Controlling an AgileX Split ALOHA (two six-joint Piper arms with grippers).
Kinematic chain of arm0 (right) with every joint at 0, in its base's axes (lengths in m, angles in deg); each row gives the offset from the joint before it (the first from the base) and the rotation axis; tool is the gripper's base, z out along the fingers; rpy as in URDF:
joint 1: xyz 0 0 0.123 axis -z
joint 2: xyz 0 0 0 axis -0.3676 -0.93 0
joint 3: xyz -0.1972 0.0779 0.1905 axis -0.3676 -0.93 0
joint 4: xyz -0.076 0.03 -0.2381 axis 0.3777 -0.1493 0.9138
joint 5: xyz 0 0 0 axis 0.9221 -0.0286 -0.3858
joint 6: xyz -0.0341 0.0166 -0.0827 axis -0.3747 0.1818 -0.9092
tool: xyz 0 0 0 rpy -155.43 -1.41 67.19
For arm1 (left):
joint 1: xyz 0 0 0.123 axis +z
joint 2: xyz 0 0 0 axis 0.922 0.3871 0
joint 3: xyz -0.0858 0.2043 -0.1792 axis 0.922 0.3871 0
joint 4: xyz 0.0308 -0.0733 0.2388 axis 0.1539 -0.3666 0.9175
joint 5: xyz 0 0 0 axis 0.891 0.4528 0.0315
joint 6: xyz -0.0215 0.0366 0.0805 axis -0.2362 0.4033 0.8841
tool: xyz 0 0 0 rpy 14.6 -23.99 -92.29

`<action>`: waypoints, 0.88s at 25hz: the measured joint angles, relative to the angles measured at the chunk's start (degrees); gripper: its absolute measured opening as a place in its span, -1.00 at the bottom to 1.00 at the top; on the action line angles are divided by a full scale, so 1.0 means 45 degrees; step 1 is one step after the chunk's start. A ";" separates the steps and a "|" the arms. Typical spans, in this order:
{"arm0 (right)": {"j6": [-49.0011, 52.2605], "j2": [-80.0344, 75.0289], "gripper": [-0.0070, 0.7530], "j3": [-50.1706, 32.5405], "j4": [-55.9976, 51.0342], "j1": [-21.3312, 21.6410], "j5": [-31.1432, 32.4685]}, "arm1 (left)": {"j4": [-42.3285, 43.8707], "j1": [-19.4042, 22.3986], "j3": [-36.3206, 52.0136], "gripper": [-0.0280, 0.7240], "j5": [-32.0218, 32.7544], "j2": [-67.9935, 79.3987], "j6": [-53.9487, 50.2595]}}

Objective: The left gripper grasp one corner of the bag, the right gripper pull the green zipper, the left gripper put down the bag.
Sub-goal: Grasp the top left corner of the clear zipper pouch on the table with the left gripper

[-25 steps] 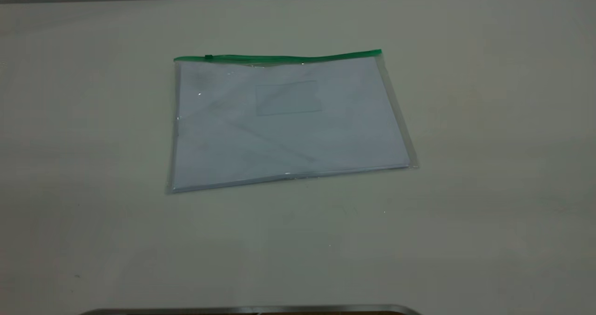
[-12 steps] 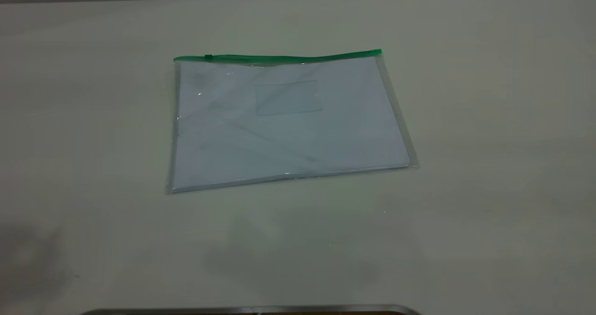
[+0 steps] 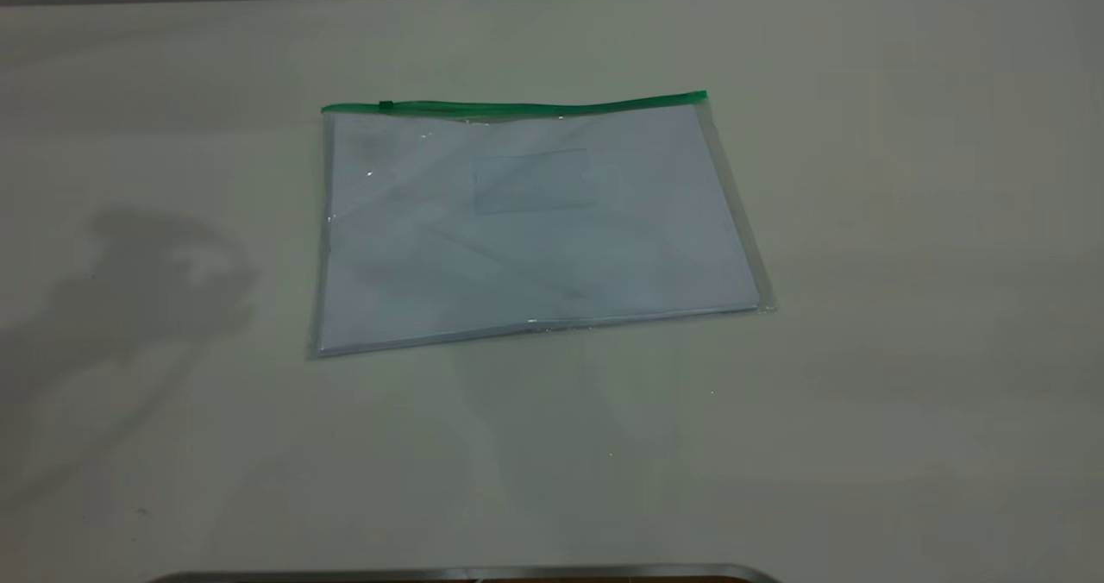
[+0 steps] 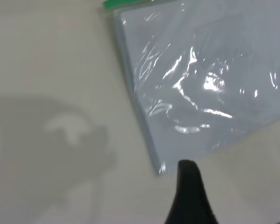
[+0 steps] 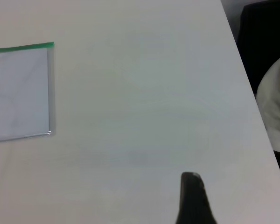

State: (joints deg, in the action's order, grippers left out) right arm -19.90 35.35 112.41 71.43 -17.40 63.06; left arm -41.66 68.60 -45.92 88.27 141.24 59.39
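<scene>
Bag (image 3: 535, 229) lies flat mid-table (image 3: 906, 393), white sheets inside, its near-left corner just beside the left gripper (image 4: 190, 196); whether that gripper's fingers are spread cannot be told. Right gripper (image 5: 192, 198) hangs well right of the bag, likewise unclear. Green zipper (image 3: 517, 107) runs along the far edge.

**A bare test bench, office-like**

A wide, plain off-white desk (image 3: 906, 221) fills the exterior view, with a pale wall behind it. A clear document pouch (image 3: 535, 229) holding white paper lies on it. A black pincer tip (image 4: 190, 196) shows a robot bench.
</scene>
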 joint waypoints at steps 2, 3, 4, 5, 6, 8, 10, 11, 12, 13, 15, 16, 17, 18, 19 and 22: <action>0.0000 0.0000 0.41 0.0000 0.0000 0.0000 0.0000 | -0.0543 0.0000 -0.0702 0.64 0.0030 0.1040 0.0536; 0.0000 0.0000 0.41 0.0000 0.0000 0.0000 0.0000 | -0.0744 0.0000 -0.1085 0.64 0.0085 0.1569 0.0697; 0.0000 0.0000 0.41 0.0000 0.0000 0.0000 0.0000 | -0.0856 0.0000 -0.1472 0.64 0.0188 0.2088 0.0782; 0.0000 0.0000 0.41 0.0000 0.0000 0.0000 0.0000 | -0.0916 0.0000 -0.1797 0.64 0.0262 0.2520 0.0832; 0.0000 0.0000 0.41 0.0000 0.0000 0.0000 0.0000 | -0.0945 0.0000 -0.2187 0.64 0.0350 0.3032 0.0862; 0.0000 0.0000 0.41 0.0000 0.0000 0.0000 0.0000 | -0.0993 0.0000 -0.2932 0.64 0.0481 0.4038 0.0887; 0.0000 0.0000 0.41 0.0000 0.0000 0.0000 0.0000 | -0.1019 0.0016 -0.3600 0.64 0.0592 0.4940 0.0900; 0.0000 0.0000 0.41 0.0000 0.0000 0.0000 0.0000 | -0.1019 0.0016 -0.3971 0.64 0.0648 0.5422 0.0910; 0.0000 0.0000 0.41 0.0000 0.0000 0.0000 0.0000 | -0.1019 0.0020 -0.4278 0.64 0.0735 0.5824 0.0910; 0.0000 0.0000 0.41 0.0000 0.0000 0.0000 0.0000 | -0.1019 0.0020 -0.4639 0.64 0.0894 0.6296 0.0910; 0.0000 0.0000 0.41 0.0000 0.0083 0.0000 0.0000 | -0.1023 0.0020 -0.5343 0.64 0.1307 0.7218 0.0962; 0.0000 0.0000 0.41 0.0000 0.0083 0.0000 0.0000 | -0.1023 0.0020 -0.5606 0.64 0.1465 0.7575 0.1012; 0.0000 0.0000 0.41 0.0000 0.0083 0.0000 0.0000 | -0.1023 0.0020 -0.5889 0.64 0.1580 0.7979 0.1059; 0.0012 0.0000 0.41 0.0000 0.0176 0.0000 0.0000 | -0.1023 0.0020 -0.6126 0.64 0.1636 0.8339 0.1100; 0.0010 0.0000 0.41 0.0000 0.0232 0.0000 0.0000 | -0.1023 0.0020 -0.6296 0.64 0.1635 0.8653 0.1100; 0.0010 0.0000 0.41 0.0000 0.0311 0.0000 0.0000 | -0.1023 0.0020 -0.6753 0.64 0.1505 0.9382 0.1114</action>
State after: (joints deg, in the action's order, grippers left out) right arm -19.85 35.35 112.41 72.82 -17.40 63.06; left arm -46.27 68.69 -76.31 95.04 183.46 64.40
